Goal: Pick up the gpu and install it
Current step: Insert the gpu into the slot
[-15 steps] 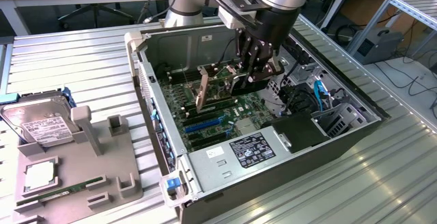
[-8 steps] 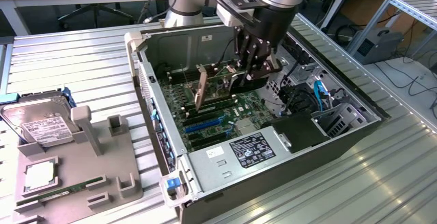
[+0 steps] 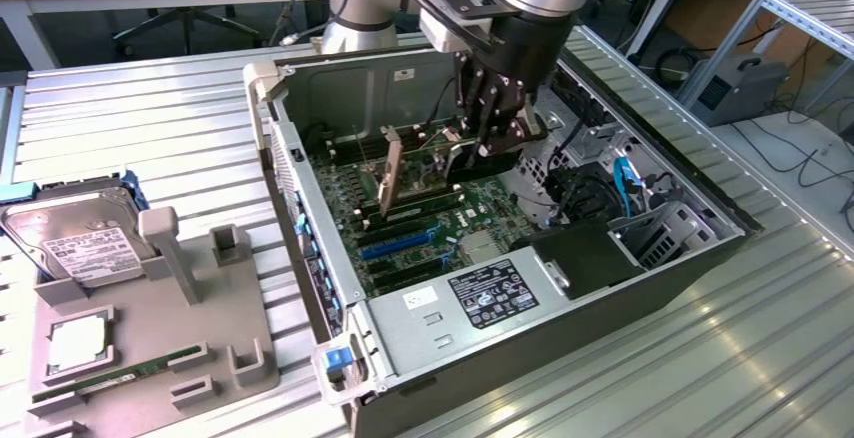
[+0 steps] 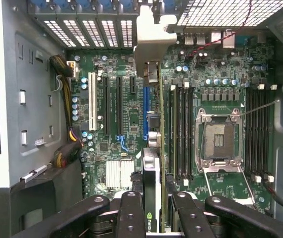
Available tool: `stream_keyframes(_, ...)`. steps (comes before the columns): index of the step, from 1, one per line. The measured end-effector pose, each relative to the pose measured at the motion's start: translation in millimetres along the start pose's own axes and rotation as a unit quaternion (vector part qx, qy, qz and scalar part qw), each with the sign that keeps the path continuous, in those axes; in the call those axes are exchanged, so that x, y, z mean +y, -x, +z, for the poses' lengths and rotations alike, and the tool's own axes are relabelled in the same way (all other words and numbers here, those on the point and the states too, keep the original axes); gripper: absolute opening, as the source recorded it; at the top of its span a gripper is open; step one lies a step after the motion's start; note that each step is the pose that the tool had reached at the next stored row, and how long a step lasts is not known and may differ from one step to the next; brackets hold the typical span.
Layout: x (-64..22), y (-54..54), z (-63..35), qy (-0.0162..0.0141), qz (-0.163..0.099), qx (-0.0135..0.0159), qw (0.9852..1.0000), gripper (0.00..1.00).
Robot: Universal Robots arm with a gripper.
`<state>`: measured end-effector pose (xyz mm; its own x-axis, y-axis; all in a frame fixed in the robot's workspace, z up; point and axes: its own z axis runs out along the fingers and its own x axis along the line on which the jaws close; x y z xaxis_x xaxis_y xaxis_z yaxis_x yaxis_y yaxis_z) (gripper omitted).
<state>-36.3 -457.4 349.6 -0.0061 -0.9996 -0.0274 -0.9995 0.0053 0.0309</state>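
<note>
The gpu hangs on edge inside the open computer case, its silvery-beige bracket towards the exterior view's left. My gripper reaches down into the case and is shut on the card's dark board. From the wrist, the gpu runs edge-on between my fingers, to the right of the blue slot of the motherboard. Its bracket hangs clear of the case's rear slot openings. The card's lower edge does not touch the slot.
A grey fixture at the exterior view's left holds a hard drive, a processor and a green RAM stick. Inside the case are the power supply, black and blue cables, and an empty processor socket.
</note>
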Motion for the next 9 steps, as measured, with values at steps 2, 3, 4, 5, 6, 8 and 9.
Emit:
stream_keyframes(2, 0.0, 0.2, 0.0, 0.0, 0.0, 0.0, 1.0, 0.27)
stream_keyframes(3, 0.0, 0.3, 0.1, 0.0, 0.0, 0.0, 1.0, 0.27)
stream_keyframes(4, 0.3, 0.5, 0.4, 0.0, 0.0, -0.0001, 1.0, 0.27)
stream_keyframes(5, 0.5, 0.6, 0.8, 0.0, 0.0, 0.0, 1.0, 0.27)
stream_keyframes(6, 0.6, 0.8, 1.3, 0.0, 0.0, 0.0001, 1.0, 0.27)
stream_keyframes(8, 1.3, 1.0, 3.3, 0.0, 0.0, 0.0001, 1.0, 0.27)
stream_keyframes(9, 1.8, 1.1, 4.4, 0.0, -0.001, 0.0, 1.0, 0.27)
